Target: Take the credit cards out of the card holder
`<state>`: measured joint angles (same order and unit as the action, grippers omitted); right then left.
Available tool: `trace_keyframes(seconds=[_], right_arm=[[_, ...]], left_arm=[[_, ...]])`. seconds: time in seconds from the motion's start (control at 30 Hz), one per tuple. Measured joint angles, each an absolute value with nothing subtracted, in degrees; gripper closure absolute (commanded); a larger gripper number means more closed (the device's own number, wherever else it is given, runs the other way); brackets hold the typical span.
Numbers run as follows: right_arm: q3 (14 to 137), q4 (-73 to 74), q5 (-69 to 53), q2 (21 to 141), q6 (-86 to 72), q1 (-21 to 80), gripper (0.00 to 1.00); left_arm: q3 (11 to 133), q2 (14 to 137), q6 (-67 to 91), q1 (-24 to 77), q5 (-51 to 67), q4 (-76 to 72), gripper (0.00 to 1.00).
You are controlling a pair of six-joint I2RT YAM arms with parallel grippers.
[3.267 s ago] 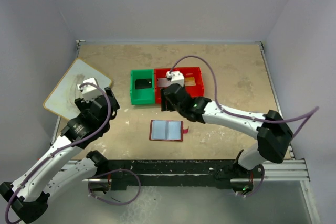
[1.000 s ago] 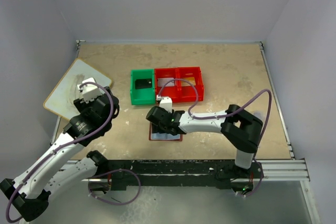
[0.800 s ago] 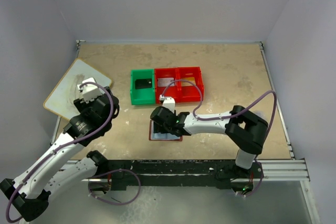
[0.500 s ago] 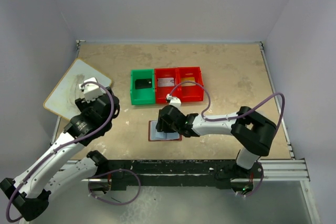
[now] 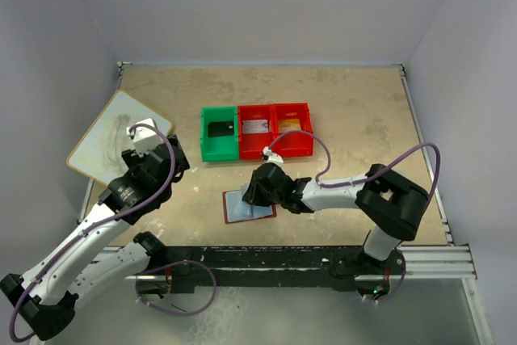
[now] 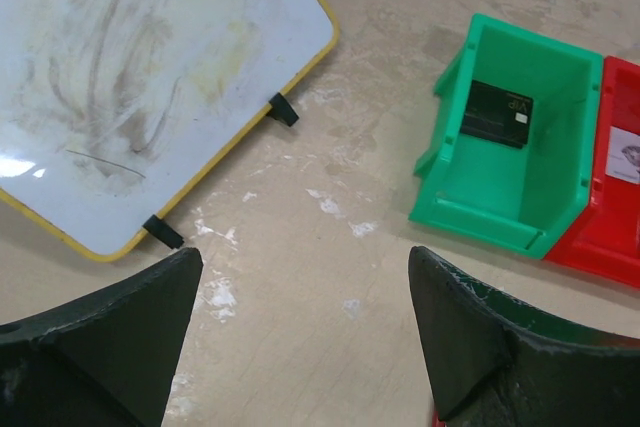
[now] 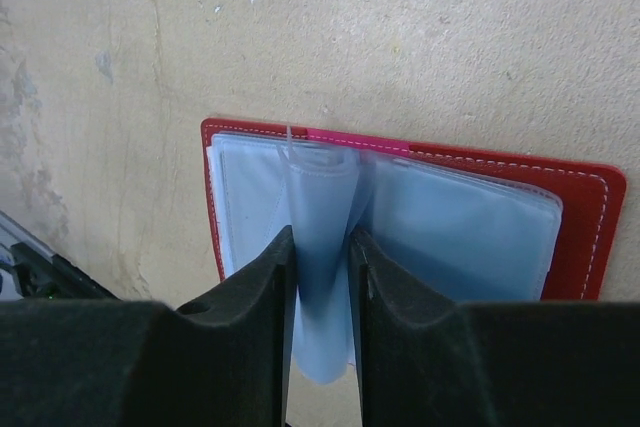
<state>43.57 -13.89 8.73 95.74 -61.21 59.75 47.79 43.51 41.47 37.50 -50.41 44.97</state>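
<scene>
Bin (image 5: 220, 153) beyond card holder (image 5: 237, 208) under right pincer (image 7: 321, 247); whiteboard (image 5: 103, 132) left.

White board (image 5: 101, 139) with yellow rim lies at left of tabletop (image 5: 355, 111); green-and-red bin tray (image 5: 218, 153) sits mid-tabletop, apart from board.

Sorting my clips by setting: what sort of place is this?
Probably a robotics lab test cell: robot arms bolted to a scuffed tabletop, plain walls around, a smudged whiteboard and plastic bin tray.
</scene>
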Motion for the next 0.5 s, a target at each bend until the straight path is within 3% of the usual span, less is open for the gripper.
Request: trace_keyframes(seconds=[0.13, 0.3, 0.5], right_arm=[[42.04, -16.21, 6.55, 95.48, -62.02, 58.46, 0.72], [40.36, -18.92, 4.62, 95.31, -62.59, 57.17, 0.72], [38.83, -21.71, 2.85, 95.29, -63.31, 56.53, 0.71]], left_arm=[[46.59, 43.05, 42.68, 37.50, -43.13, 41.87, 0.23], [35.55, 40.99, 47.09, 37.41, -24.99, 29.47, 0.29], [26.06, 47.46, 52.47, 37.54, -7.90, 15.57, 0.32]])
